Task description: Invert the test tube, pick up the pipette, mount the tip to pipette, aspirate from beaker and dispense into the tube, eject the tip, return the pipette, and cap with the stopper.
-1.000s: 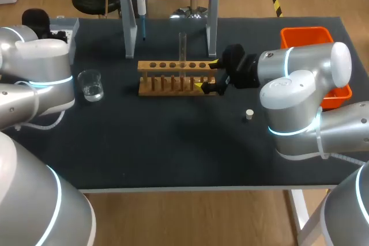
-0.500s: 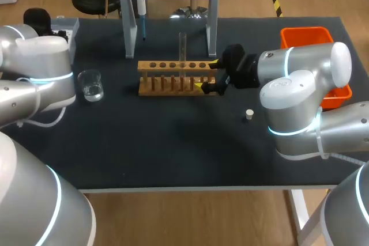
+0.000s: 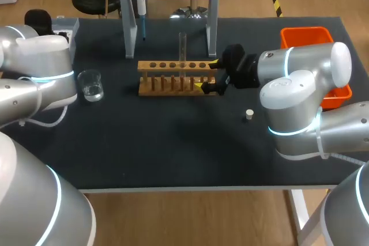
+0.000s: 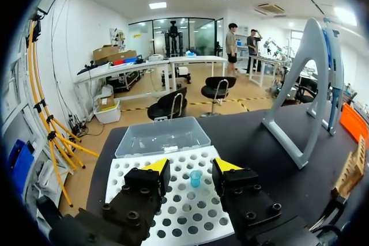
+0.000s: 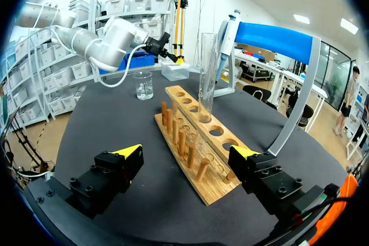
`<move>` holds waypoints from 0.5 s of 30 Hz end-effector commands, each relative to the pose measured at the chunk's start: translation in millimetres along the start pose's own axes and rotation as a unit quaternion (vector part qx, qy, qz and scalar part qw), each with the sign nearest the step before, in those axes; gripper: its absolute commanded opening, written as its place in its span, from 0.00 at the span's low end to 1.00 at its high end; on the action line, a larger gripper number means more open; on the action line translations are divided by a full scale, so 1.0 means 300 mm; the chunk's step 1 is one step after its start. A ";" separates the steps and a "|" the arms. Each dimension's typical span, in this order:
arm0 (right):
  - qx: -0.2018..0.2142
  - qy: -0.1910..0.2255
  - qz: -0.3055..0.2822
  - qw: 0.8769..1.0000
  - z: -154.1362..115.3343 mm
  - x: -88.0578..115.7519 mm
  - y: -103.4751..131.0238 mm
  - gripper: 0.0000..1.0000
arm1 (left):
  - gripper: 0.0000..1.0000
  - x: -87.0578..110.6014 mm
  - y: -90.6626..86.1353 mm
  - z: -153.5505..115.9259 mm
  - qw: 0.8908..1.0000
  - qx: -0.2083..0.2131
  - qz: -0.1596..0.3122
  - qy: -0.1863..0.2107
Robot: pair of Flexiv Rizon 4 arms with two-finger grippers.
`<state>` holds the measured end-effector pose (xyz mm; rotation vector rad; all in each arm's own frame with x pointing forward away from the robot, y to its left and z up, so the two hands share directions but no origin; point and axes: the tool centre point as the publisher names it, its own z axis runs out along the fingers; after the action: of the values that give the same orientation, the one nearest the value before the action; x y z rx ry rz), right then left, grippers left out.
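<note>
The right pincer (image 5: pixel 187 155) gapes wide astride the wooden rack's (image 5: pixel 183 114) end, gripping nothing. The test tube (image 5: pixel 206 76) stands upright in that rack. The left pincer (image 4: pixel 190 170), open and empty, hovers over the tip rack (image 4: pixel 173 214). On the black counter (image 3: pixel 173 148), the beaker (image 3: pixel 90 84) sits at the wooden rack's nine o'clock.

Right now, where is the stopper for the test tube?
In the head view the stopper stands alone on the black table, on the right side, right of the wooden test tube rack and close beside the right arm.
</note>
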<state>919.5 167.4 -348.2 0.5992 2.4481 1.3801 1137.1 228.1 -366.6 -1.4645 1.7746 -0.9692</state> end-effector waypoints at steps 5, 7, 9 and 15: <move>0.001 0.001 0.000 1.000 -0.003 -0.002 0.001 1.00 | 0.45 0.002 0.003 0.011 1.000 -0.002 0.002 -0.001; 0.001 0.001 0.000 1.000 -0.003 -0.002 0.001 1.00 | 0.45 0.002 0.003 0.012 1.000 -0.002 0.003 -0.001; 0.001 0.001 0.000 1.000 -0.003 -0.002 0.001 1.00 | 0.45 0.002 0.003 0.012 1.000 -0.003 0.004 -0.001; 0.001 0.001 0.000 1.000 -0.003 -0.002 0.001 1.00 | 0.45 0.003 0.004 0.013 1.000 -0.005 0.006 -0.003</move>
<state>919.5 167.4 -348.2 0.5992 2.4481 1.3801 1137.2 227.8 -367.9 -1.4582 1.7839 -0.9580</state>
